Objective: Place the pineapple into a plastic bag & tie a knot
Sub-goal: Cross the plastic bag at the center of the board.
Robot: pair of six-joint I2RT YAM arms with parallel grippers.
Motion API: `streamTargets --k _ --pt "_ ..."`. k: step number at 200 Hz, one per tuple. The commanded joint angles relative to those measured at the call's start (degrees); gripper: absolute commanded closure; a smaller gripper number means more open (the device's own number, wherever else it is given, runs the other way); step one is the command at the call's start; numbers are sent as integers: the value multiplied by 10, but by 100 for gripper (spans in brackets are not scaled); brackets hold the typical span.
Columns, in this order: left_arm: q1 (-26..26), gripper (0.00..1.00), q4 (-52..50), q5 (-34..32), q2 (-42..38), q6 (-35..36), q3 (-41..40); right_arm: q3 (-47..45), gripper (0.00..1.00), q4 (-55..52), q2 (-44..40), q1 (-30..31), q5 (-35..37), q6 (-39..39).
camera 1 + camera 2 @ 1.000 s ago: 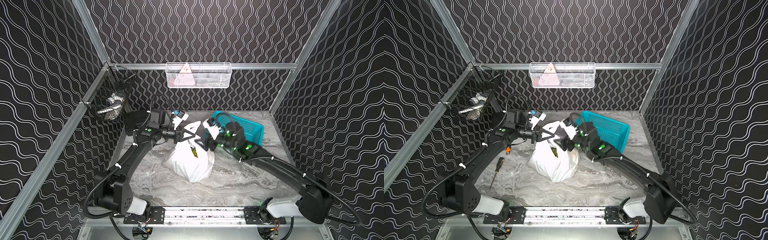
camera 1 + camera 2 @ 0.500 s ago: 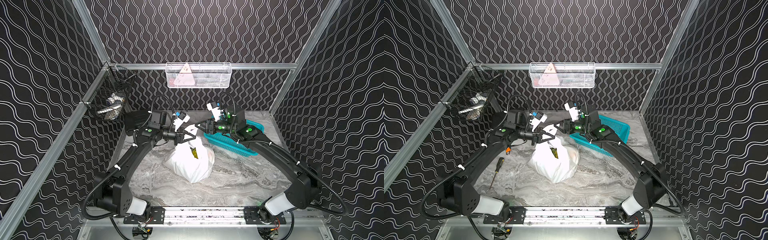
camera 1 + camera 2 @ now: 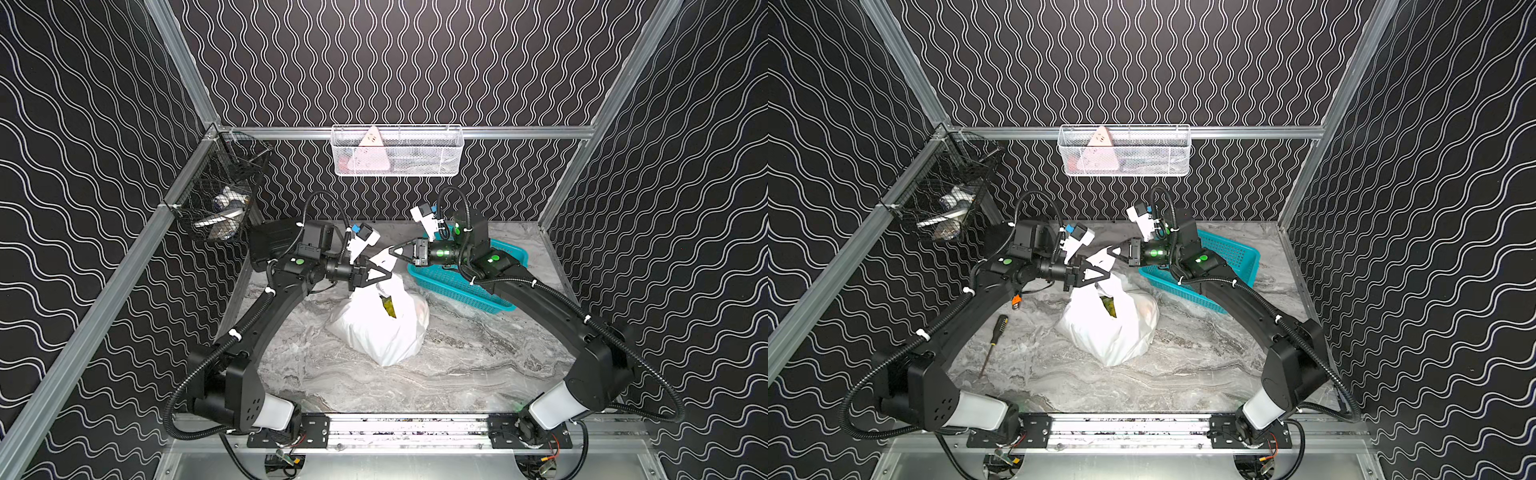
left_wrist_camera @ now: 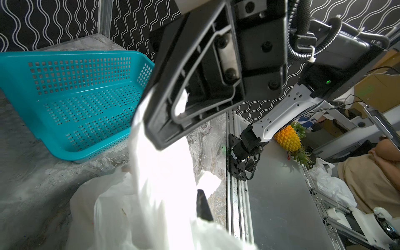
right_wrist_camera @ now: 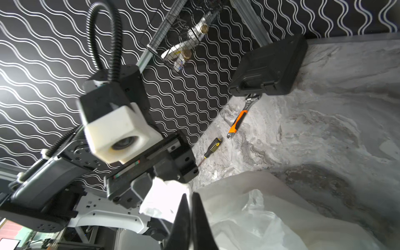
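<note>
Right wrist view: left end effector, right end effector shut on plastic bag; screwdriver, wrench beyond.

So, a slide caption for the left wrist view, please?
Left gripper shut on thin white plastic bag; teal perforated basket nearby.

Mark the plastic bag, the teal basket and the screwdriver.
plastic bag [image 3: 368, 334]: a top view, bulging body.
teal basket [image 4: 82, 101]: left wrist view, perforated floor.
screwdriver [image 3: 998, 328]: a top view, handle.
</note>
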Motion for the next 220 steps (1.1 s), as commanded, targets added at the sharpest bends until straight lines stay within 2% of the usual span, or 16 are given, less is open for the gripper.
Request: streamTargets --k 1,34,85,114,134,151,177,195,220 --pt "13 87 25 -8 -23 -37 -26 -20 100 46 -19 -9 48 16" --pt "31 82 68 -9 -40 -76 -57 -42 100 26 -46 -13 85 -12" --pt "32 95 77 -5 -23 -97 -45 -68 100 -34 -84 -6 117 -62" --pt "36 97 87 -8 -15 -109 -38 -85 100 -116 -132 63 171 -114" --pt "36 98 101 3 -14 -120 -40 -102 100 -145 -137 118 202 -107" --pt "36 98 109 8 -20 -123 -47 -131 100 -119 -137 146 219 -81" --pt "33 93 112 19 -25 -126 -52 -176 100 -77 -114 151 227 -65" --pt "25 90 67 15 -25 -94 -45 -176 100 -46 -99 139 243 -81" --pt "22 80 23 9 -22 -67 -39 -149 100 -20 -63 101 184 -69"
